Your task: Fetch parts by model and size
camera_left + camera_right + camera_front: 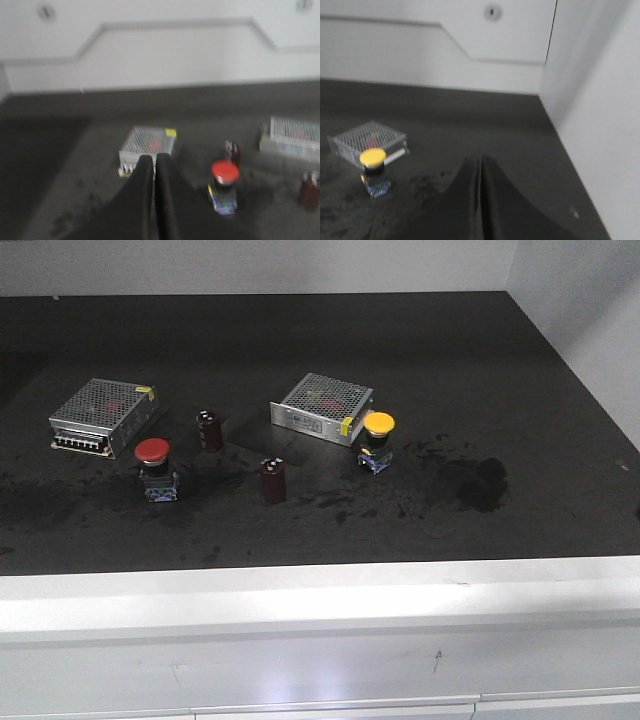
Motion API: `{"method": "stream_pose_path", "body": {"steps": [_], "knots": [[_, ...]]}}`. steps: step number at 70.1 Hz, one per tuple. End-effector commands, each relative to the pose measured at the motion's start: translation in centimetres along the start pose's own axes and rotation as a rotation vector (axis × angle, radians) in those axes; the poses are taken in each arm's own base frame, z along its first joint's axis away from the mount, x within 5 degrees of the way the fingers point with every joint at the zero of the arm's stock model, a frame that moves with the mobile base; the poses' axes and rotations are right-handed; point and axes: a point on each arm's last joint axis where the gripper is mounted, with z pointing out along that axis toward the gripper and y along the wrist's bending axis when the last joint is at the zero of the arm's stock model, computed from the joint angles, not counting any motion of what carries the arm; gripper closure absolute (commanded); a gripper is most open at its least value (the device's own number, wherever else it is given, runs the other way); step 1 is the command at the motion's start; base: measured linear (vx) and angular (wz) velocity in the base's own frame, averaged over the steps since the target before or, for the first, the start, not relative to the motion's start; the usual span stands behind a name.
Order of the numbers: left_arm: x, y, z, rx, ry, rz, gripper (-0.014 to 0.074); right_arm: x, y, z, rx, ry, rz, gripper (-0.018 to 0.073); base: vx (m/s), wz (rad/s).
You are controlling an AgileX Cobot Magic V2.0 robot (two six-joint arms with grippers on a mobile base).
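A red-capped push-button switch [155, 469] stands upright on the black table at the left; it also shows in the left wrist view [224, 185], right of my left gripper. A yellow-capped switch [378, 440] stands right of centre, against a silver box; it shows in the right wrist view [374, 171] at the far left. My left gripper [153, 161] is shut and empty, above the table before the left silver box. My right gripper [480, 161] is shut and empty, over bare table near the right wall. Neither gripper shows in the front view.
Two silver perforated boxes [105, 416] [322, 407] lie behind the switches. Two dark red capacitors [210, 430] [273, 480] stand between them. A white wall [590, 310] bounds the table on the right, and a white ledge [320, 590] runs along its front.
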Motion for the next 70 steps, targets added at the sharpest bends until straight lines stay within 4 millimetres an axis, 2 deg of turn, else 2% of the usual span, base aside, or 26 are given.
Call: {"method": "stream_pose_path", "body": {"steps": [1, 11, 20, 32, 41, 48, 59, 65, 70], "knots": [[-1.0, -0.2, 1.2, 0.013, -0.026, -0.008, 0.0603, -0.9, 0.0, 1.4, -0.002, -0.019, 0.007, 0.0569, 0.0, 0.0], [-0.3, -0.2, 2.7, 0.011, 0.04, -0.008, 0.0603, 0.2, 0.0, 3.4, -0.007, 0.057, 0.009, 0.0569, 0.0, 0.0], [-0.2, -0.2, 3.1, 0.01, 0.046, -0.008, 0.0603, 1.2, 0.1, 4.6, -0.01, 0.118, 0.03, 0.0569, 0.0, 0.0], [-0.1, -0.2, 3.1, 0.01, 0.052, -0.019, 0.0598, 1.7, 0.1, 4.8, -0.01, 0.161, 0.028, 0.0558, 0.0, 0.0], [-0.2, -0.2, 3.1, 0.01, 0.06, -0.019, 0.0559, 1.2, 0.0, 4.8, -0.007, 0.201, 0.021, 0.0477, 0.0, 0.0], [-0.5, -0.2, 3.2, 0.012, 0.1, -0.017, 0.0479, 0.7, 0.0, 5.1, -0.006, 0.236, 0.021, 0.0355, 0.0, 0.0], [-1.3, -0.3, 4.2, 0.016, 0.199, -0.017, 0.0267, 1.1, 0.0, 6.1, -0.007, 0.3, 0.021, 0.0133, 0.0, 0.0], [-1.8, -0.3, 5.0, 0.017, 0.241, -0.017, 0.0157, 1.5, 0.0, 6.6, -0.009, 0.32, 0.021, 0.0055, 0.0, 0.0], [-2.1, -0.4, 5.7, 0.02, 0.27, -0.027, 0.0092, 1.6, 0.0, 6.7, -0.009, 0.325, 0.021, 0.0027, 0.0, 0.0]]}}
